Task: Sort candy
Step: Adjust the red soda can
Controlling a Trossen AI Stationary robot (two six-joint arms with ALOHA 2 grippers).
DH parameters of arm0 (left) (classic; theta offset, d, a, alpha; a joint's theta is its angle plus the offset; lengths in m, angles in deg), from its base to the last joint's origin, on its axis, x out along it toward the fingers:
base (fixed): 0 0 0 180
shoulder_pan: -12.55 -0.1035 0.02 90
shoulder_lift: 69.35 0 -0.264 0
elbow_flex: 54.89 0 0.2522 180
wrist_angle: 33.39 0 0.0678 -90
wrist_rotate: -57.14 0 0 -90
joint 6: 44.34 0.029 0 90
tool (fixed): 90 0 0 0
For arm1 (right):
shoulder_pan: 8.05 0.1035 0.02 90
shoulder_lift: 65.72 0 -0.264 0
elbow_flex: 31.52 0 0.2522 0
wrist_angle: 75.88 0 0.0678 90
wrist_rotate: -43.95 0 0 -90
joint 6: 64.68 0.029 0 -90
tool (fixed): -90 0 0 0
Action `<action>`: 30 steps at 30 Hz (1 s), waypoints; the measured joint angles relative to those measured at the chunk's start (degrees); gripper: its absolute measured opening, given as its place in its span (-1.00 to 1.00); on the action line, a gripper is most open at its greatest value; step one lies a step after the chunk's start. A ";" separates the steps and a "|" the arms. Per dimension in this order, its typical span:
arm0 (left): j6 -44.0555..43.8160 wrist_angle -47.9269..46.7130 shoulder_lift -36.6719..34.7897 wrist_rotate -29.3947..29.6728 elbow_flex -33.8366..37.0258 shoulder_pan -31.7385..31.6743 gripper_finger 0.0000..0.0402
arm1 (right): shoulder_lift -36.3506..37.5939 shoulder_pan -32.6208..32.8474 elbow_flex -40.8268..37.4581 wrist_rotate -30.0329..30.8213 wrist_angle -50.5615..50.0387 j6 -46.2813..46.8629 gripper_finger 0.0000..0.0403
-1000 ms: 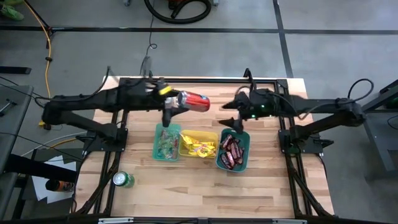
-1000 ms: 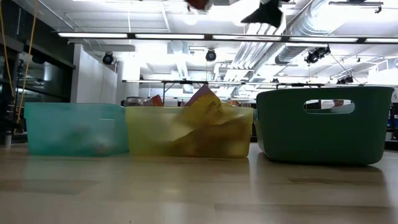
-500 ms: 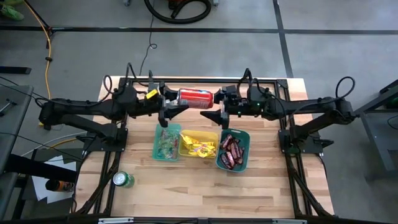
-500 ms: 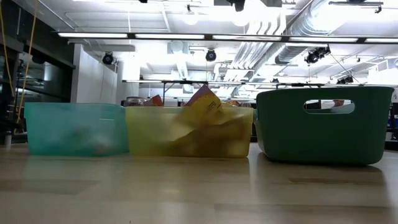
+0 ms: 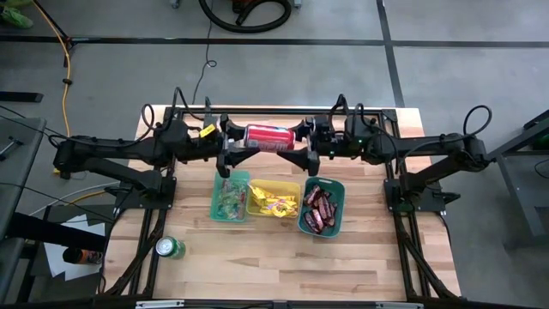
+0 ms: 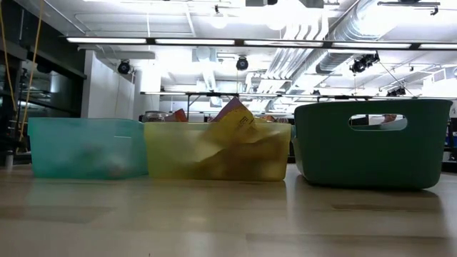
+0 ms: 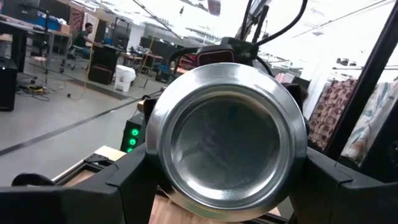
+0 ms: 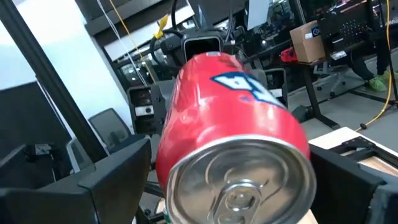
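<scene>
The candy lies sorted in three bins: mixed pieces in the teal bin (image 5: 230,198), yellow packets in the yellow bin (image 5: 274,198), brown-and-red bars in the green bin (image 5: 322,208). Above the table's far part a red can (image 5: 268,137) lies level in the air. My left gripper (image 5: 238,147) is shut on its bottom end. My right gripper (image 5: 302,148) is open, and its fingers (image 8: 118,174) stand on either side of the can's top end (image 8: 239,186). My left gripper pinches the can's side wall near its bottom end (image 7: 154,155) between its two fingers (image 7: 124,186). The fingers come level from the table's left and lie along the can. The can is lifted clear, lying level, its top toward the right. My right gripper: I cannot tell whether its fingers touch the can.
A green can (image 5: 169,249) stands upright near the table's front left. The three bins stand side by side mid-table, below both grippers; in the low view they show as teal (image 6: 86,148), yellow (image 6: 218,150) and green (image 6: 371,143).
My left gripper has tipped up to level and rolled, keeping the red can, which now lies straight along the table's left-right line. My right gripper has tipped up to level and gone toward the table's left, so that its open fingers now flank the can's top end.
</scene>
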 joint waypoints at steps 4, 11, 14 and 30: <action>0.04 0.07 0.00 -0.13 0.00 0.00 0.30 | 0.00 -0.04 0.00 0.15 0.37 1.82 0.70; 0.00 0.04 -0.02 -0.34 0.00 0.02 0.39 | 0.04 -0.02 0.00 0.20 0.37 2.07 0.35; 0.05 -0.06 -0.02 -0.45 0.00 -0.01 0.44 | 0.04 -0.04 0.00 0.24 0.33 2.02 0.35; -0.36 -34.51 -11.46 -0.97 0.06 -4.76 0.49 | 2.86 -5.88 13.24 0.78 -32.58 -7.95 0.35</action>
